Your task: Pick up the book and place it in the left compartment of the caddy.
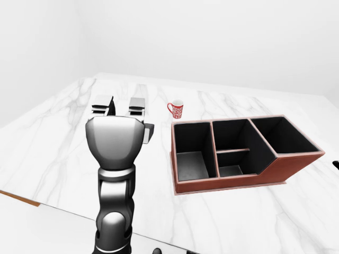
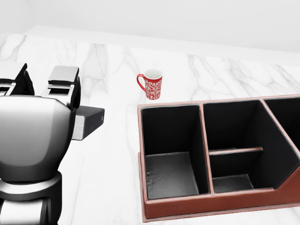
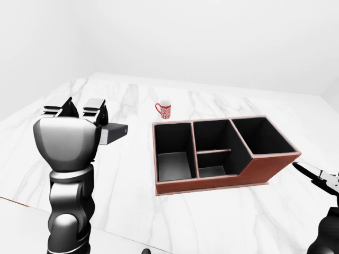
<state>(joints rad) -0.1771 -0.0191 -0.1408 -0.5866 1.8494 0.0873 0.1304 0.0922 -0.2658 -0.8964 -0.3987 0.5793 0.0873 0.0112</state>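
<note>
The book shows as a dark block at the right of my left hand. The caddy (image 2: 169, 105) is a red-brown box with black compartments, standing on the white marble table (image 2: 103, 154) at the right of the head view. Its left compartment (image 2: 171, 176) holds nothing. My left hand (image 2: 47, 89) is raised at the left of the head view, well to the left of the caddy, holding the book. A thin dark tip of my right hand (image 3: 317, 178) shows at the lower right of the right-eye view, beside the caddy's right end; I cannot tell how its fingers stand.
A red and white patterned mug (image 2: 151, 84) stands just above the caddy's left corner. A thin brown strip (image 1: 18, 198) lies at the table's lower left edge; what it is I cannot tell. White walls close in behind the table.
</note>
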